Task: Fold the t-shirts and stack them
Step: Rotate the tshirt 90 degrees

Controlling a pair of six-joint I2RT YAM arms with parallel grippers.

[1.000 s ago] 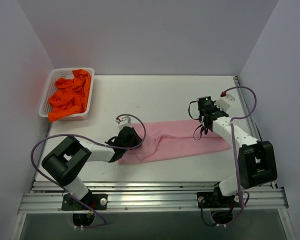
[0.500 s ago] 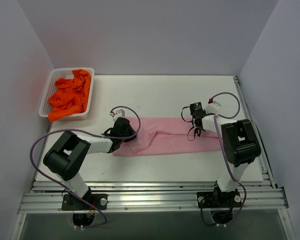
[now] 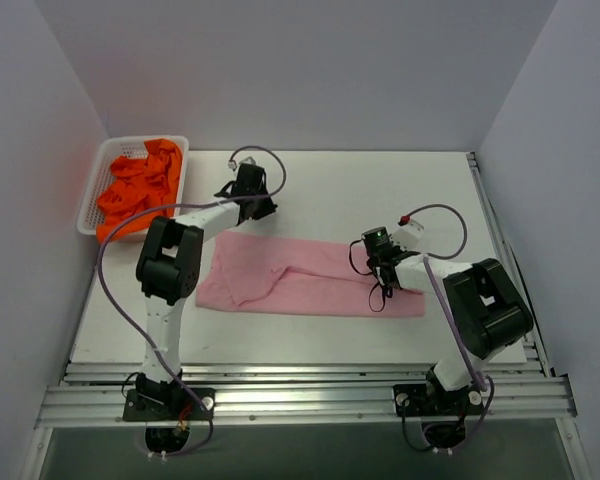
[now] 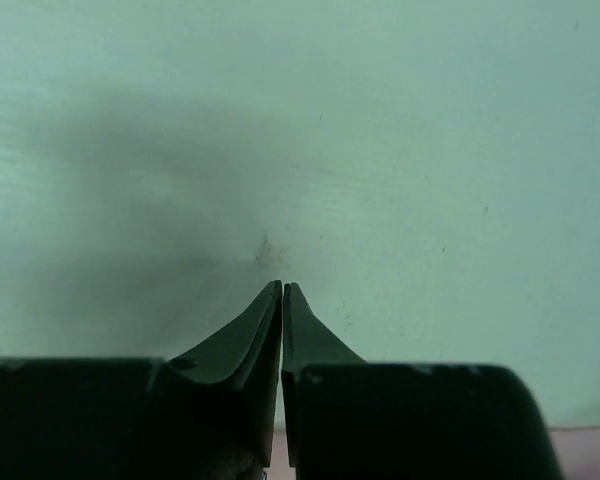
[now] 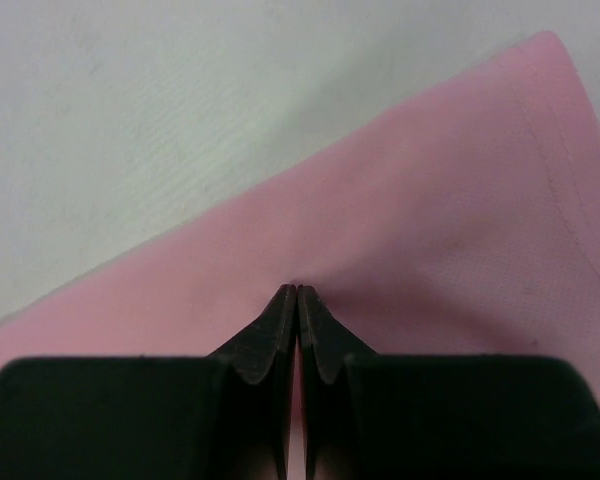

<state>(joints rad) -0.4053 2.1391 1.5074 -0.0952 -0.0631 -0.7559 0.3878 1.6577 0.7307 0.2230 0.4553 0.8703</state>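
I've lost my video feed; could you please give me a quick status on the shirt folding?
Left claw shut, empty, over bare table. Right claw shut, tips on pink t-shirt. Orange t-shirts in basket. Nothing blocking.

- We read no text, label, brand or number in any of the three views.
- No sign or marking is sharp enough to make out.
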